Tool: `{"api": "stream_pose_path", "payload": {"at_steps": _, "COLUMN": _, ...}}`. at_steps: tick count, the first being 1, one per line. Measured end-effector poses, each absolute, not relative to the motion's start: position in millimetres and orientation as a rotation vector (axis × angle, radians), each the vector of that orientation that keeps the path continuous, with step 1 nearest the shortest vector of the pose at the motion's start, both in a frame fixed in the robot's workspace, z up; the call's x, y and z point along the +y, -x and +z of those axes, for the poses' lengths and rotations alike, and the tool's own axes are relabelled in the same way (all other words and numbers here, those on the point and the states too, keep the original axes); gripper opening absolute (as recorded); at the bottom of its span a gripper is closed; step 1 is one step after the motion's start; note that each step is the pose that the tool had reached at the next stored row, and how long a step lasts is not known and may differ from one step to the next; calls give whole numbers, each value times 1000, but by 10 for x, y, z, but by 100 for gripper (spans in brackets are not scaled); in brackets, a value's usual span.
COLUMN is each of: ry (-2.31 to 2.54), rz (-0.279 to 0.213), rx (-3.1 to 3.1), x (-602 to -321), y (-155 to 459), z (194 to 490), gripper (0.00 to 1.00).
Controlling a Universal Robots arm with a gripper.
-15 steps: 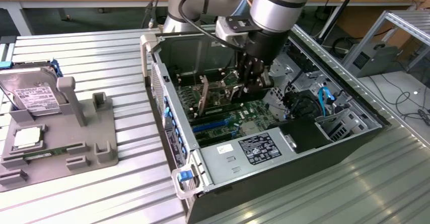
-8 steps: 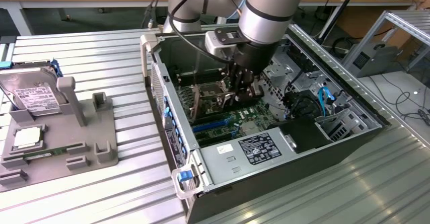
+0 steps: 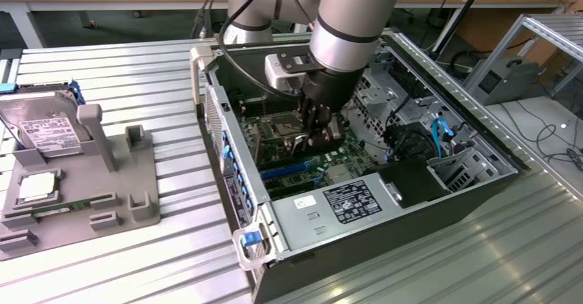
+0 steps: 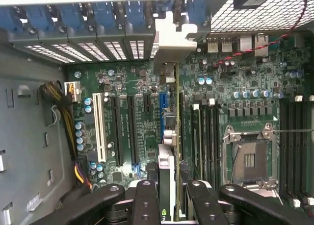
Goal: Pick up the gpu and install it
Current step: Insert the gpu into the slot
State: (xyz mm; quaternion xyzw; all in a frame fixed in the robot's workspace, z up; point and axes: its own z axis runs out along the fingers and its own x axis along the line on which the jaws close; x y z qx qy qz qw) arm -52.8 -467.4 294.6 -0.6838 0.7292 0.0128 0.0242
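One black two-fingered hand (image 4: 169, 198) is gripping the thin dark gpu card with its silver metal bracket (image 4: 169, 137), holding it on edge inside the open black computer case (image 3: 474, 181), above the green motherboard (image 4: 230, 102). The card should be kept parallel to the blue expansion slot (image 4: 165, 105), with its bracket lining up at the case's rear wall.

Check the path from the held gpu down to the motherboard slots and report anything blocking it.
Nothing visible blocks it. The gripper holds the gpu edge-on inside the computer case, just above the motherboard. Its silver bracket is away from the rear slot openings, and the slots alongside are bare.
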Motion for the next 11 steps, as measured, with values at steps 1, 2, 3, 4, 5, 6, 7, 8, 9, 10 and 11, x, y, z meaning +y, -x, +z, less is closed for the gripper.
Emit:
{"api": "stream_pose_path", "payload": {"at_steps": 1, "ry": 2116, "rz": 39, "rx": 2256, "x": -4674, "y": 538, "z": 2931, "gripper": 27}}
{"api": "stream_pose_path", "payload": {"at_steps": 2, "ry": 2116, "rz": 39, "rx": 2257, "x": -4675, "y": 555, "z": 2898, "gripper": 27}}
{"api": "stream_pose_path", "payload": {"at_steps": 3, "ry": 2117, "rz": 37, "rx": 2257, "x": -4675, "y": 567, "z": 2873, "gripper": 27}}
{"api": "stream_pose_path", "payload": {"at_steps": 4, "ry": 2120, "rz": 30, "rx": 2261, "x": -4674, "y": 577, "z": 2847, "gripper": 27}}
{"api": "stream_pose_path", "payload": {"at_steps": 5, "ry": 2126, "rz": 16, "rx": 2266, "x": -4674, "y": 583, "z": 2824, "gripper": 27}}
{"api": "stream_pose_path", "payload": {"at_steps": 6, "ry": 2130, "rz": 6, "rx": 2271, "x": -4672, "y": 585, "z": 2812, "gripper": 27}}
{"api": "stream_pose_path", "payload": {"at_steps": 7, "ry": 2131, "rz": 5, "rx": 2271, "x": -4672, "y": 587, "z": 2807, "gripper": 27}}
{"api": "stream_pose_path", "payload": {"at_steps": 8, "ry": 2131, "rz": 5, "rx": 2271, "x": -4671, "y": 588, "z": 2804, "gripper": 27}}
{"api": "stream_pose_path", "payload": {"at_steps": 9, "ry": 2131, "rz": 5, "rx": 2271, "x": -4669, "y": 589, "z": 2802, "gripper": 27}}
{"api": "stream_pose_path", "payload": {"at_steps": 10, "ry": 2130, "rz": 5, "rx": 2271, "x": -4667, "y": 592, "z": 2800, "gripper": 27}}
{"api": "stream_pose_path", "payload": {"at_steps": 11, "ry": 2130, "rz": 5, "rx": 2271, "x": -4662, "y": 599, "z": 2799, "gripper": 27}}
